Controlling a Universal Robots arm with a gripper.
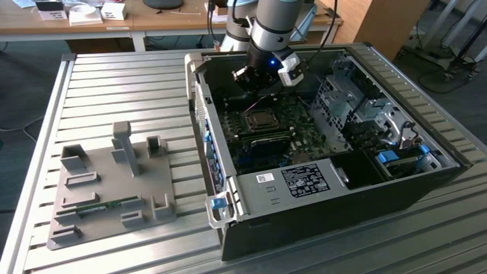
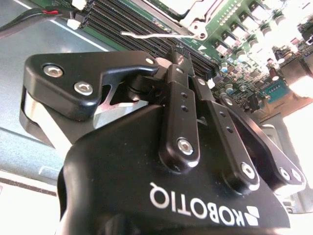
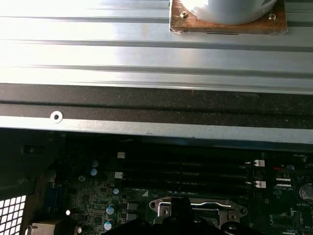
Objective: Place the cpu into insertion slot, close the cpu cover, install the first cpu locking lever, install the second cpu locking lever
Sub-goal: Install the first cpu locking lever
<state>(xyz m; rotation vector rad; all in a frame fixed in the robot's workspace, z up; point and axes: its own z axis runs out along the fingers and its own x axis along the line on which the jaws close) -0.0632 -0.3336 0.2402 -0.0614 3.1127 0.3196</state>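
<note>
Nearest, on the slatted table (image 1: 114,80), sits a grey fixture (image 1: 114,188) with a green memory stick (image 1: 99,206) lying in one groove. Just beside it, toward the exterior view's right, stands the open case (image 1: 320,217).

Deeper in lies the board (image 1: 304,137). The cpu (image 1: 263,119) shows as a dull grey square lying in the socket (image 1: 280,127). The cover (image 3: 220,205) appears folded down around it, though whether it lies fully flat cannot be told. In the second wrist view a thin wire lever (image 2: 146,34) stands free above the dark slots (image 2: 122,19) and looks unlatched.

Above the socket hangs the gripper (image 1: 257,84). Its fingers (image 2: 181,98) are drawn together with nothing visible between them, and the tip is close under the lever's pivot end. Contact cannot be confirmed.

Hazards, as judged from this pose:
- The lever is a thin, springy wire, so a closed fingertip pushing it off-centre could slip and strike the board's small parts beside the socket.
- If the cover is not seated, forcing the lever down would load the cpu unevenly and could bend the contacts beneath.
- The lever could also spring back if released short of its catch.

Farthest back — a wooden desk (image 1: 152,20) carrying small boxes.
</note>
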